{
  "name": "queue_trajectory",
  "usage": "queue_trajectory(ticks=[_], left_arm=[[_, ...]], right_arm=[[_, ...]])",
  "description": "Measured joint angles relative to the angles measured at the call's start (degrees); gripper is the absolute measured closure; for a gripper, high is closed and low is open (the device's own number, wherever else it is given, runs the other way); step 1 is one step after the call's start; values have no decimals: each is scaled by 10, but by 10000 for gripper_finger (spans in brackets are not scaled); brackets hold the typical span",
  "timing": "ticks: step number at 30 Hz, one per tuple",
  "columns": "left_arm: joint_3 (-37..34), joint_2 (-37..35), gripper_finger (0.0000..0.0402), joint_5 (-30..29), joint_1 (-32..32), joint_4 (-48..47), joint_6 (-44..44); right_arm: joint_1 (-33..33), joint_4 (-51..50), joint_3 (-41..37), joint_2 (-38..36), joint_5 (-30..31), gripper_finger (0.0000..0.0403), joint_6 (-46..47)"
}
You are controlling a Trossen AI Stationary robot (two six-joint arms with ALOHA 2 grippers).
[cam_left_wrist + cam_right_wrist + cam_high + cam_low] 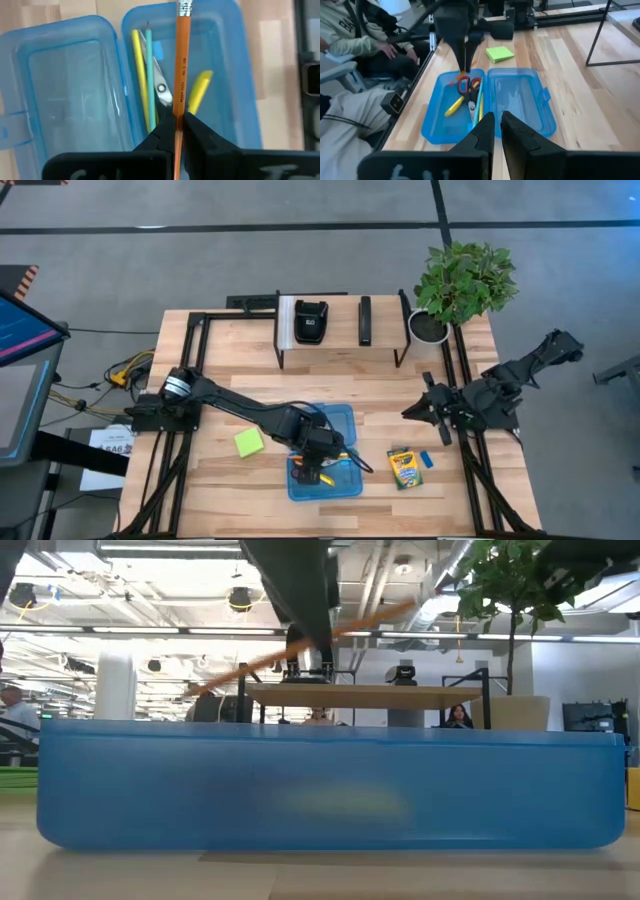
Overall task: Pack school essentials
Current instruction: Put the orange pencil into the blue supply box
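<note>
Over the open translucent blue plastic case (322, 452) at the desk's (250, 380) front middle, the left tool (177, 131) pinches an orange wooden pencil (181, 60) above the tray. Inside lie red-handled scissors (468, 88), a yellow pencil (141, 80), a teal pencil (149, 75) and a yellow marker (198, 91). The lime-green sticky-note pad (249, 442) sits just left of the case; the yellow-green crayon box (404, 467) and small blue eraser (426, 459) lie to its right. The right tool (497, 129), fingers nearly together and empty, waits at the desk's right edge.
</note>
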Motion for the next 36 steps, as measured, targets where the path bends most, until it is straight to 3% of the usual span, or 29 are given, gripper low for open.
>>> queue_trajectory(ticks=[6,14,22,33,36], left_arm=[[2,24,401,2,-1,2,-4],[4,24,401,-44,-19,9,-14],[-9,24,401,-78,-28,32,-27],[-9,24,401,-96,-32,29,-28],[-9,24,401,-102,-36,28,-23]], right_arm=[[-15,7,-17,-1,-1,349,-2],[-19,30,-20,0,-1,349,-45],[-20,204,-84,15,-4,349,-141],[-43,470,-226,16,-3,349,-172],[-55,480,-240,20,-3,349,-151]])
